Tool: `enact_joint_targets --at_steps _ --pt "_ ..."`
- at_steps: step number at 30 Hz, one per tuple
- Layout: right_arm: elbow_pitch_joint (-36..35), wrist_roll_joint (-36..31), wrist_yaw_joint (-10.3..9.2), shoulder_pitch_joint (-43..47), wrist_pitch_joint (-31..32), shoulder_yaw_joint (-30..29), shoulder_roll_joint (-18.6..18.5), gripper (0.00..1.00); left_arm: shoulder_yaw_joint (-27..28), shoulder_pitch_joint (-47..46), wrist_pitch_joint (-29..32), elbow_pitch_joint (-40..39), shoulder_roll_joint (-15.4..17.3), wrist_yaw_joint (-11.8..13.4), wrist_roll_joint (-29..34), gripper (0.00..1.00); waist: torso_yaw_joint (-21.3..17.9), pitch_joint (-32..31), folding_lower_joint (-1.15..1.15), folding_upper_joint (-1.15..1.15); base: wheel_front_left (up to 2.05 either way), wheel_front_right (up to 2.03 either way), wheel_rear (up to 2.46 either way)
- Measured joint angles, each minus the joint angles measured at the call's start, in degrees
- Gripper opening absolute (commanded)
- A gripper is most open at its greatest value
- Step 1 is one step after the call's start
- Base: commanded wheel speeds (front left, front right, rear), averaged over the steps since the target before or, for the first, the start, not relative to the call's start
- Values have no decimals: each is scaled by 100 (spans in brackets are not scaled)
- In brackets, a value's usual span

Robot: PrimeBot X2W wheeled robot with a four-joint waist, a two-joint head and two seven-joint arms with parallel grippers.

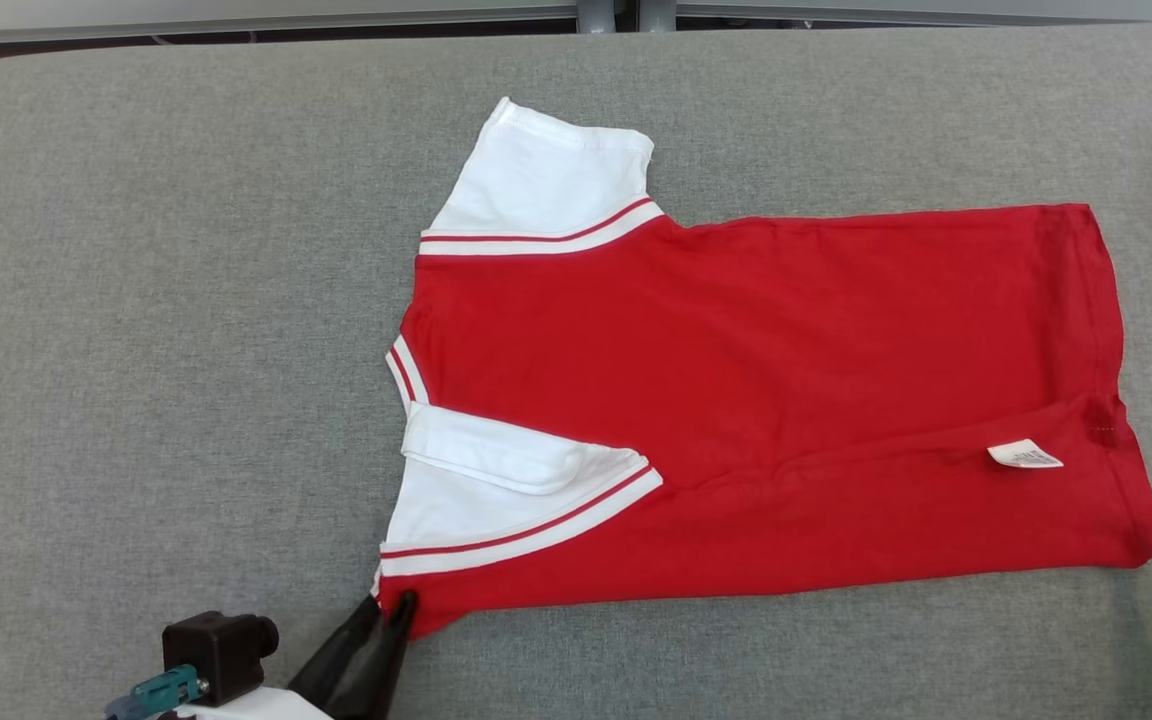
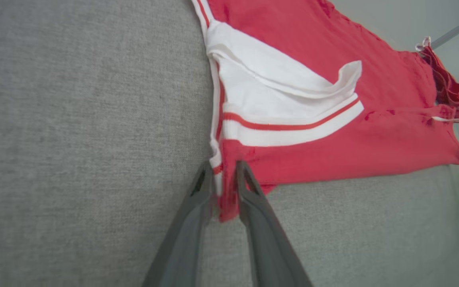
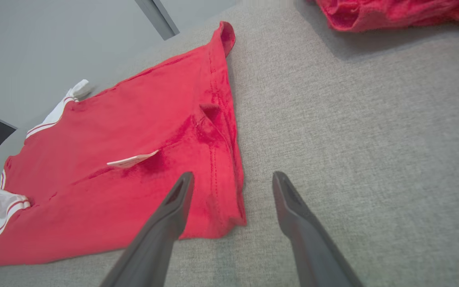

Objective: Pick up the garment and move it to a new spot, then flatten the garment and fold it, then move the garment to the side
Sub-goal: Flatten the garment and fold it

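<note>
Your left gripper, narrowly parted, straddles a corner of the garment centred on the desk, right gripper wide by its hem: retreat low and you could rumple it

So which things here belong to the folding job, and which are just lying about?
Job: red and white garment; left gripper at its near corner; right gripper, open, beside its hem.
Lying about: second red garment at the right edge of the table.

Grey fabric tabletop, pale wall
</note>
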Motion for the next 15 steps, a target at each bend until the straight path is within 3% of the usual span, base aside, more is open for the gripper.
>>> enact_joint_targets --at_steps 1,2,6,10,15 --pt "16 -103 0 35 -1 -74 15 100 -12 5 3 23 -2 -11 -13 78 -10 -10 0 0 0 0 0" --pt "35 -174 0 96 -1 -160 33 100 -14 18 4 40 -2 -9 -26 100 -20 -19 0 0 0 0 0" --pt "113 -576 0 223 0 -604 153 100 -51 53 118 -3 59 20 -34 100 -82 -45 0 0 0 0 0" --pt "68 -1017 0 199 -10 -970 475 100 352 -140 5 -386 402 187 22 100 -161 -82 0 0 0 0 0" --pt "-122 -1306 1 -93 -11 -1007 727 100 675 -1611 956 -688 1034 108 244 100 -200 68 0 0 0 0 0"
